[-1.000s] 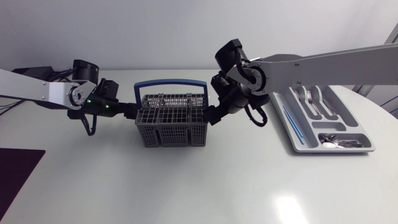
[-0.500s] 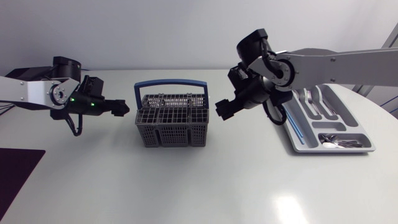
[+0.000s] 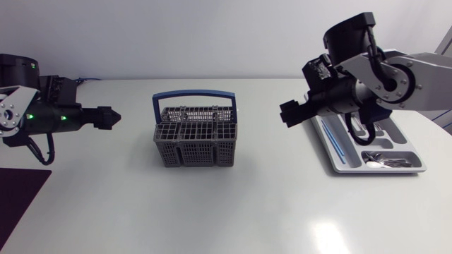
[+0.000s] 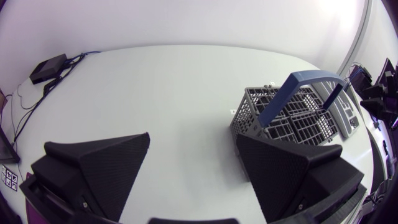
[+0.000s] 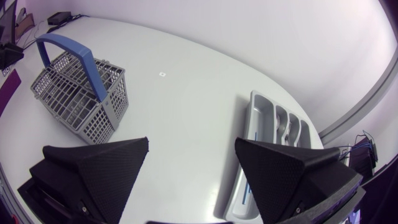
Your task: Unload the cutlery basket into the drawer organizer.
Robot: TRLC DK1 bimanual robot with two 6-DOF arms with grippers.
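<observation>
**Basket looking empty, both arms off it**

The basket [image 3: 194,144] is standing mid-table, seemingly with nothing inside. Cutlery is lying in the organizer [image 3: 412,146], well to its right. Our left gripper [image 3: 113,117] and right gripper [image 3: 286,116] are hanging released, holding nothing, either side of the basket. We are judging the unloading done; next comes checking for leftovers.

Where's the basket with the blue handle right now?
In the head view, the basket stands on the table near the middle, between the left claw and the right claw, touching neither.
</observation>
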